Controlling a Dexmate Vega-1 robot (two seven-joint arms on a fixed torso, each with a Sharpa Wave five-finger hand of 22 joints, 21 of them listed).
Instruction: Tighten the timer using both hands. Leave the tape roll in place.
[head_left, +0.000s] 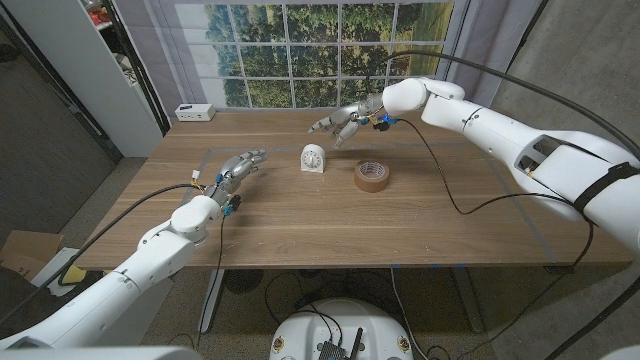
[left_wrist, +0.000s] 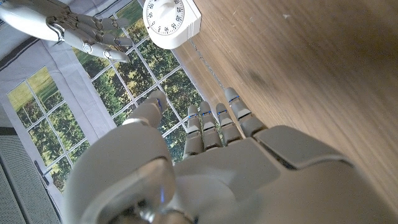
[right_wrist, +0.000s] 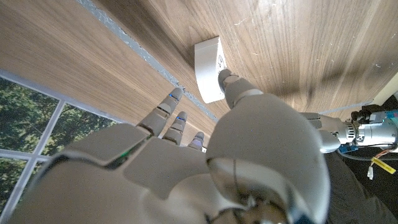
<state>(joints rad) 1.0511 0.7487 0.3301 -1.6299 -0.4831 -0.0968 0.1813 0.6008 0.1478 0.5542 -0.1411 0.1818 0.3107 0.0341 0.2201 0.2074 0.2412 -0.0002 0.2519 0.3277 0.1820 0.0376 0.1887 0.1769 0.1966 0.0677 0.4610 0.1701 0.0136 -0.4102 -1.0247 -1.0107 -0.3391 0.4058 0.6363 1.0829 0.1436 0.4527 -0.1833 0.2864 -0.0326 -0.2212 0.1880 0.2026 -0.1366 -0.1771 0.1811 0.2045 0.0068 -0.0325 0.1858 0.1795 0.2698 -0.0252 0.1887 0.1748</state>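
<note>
A small white timer (head_left: 313, 158) with a round dial stands upright near the middle of the wooden table (head_left: 300, 220); its dial face shows in the left wrist view (left_wrist: 172, 22). A brown tape roll (head_left: 372, 176) lies flat just right of it. My left hand (head_left: 238, 168) hovers left of the timer, fingers apart, holding nothing. My right hand (head_left: 346, 120) hangs above and behind the timer with its fingers spread and empty; it also appears in the left wrist view (left_wrist: 68, 28). The right wrist view looks down on the timer's side (right_wrist: 210, 70) past my right hand (right_wrist: 186, 162).
A white box (head_left: 194, 112) sits at the table's far left corner. Black cables run from each wrist across the table. A window with trees stands behind the table, and a grey cabinet to the far left.
</note>
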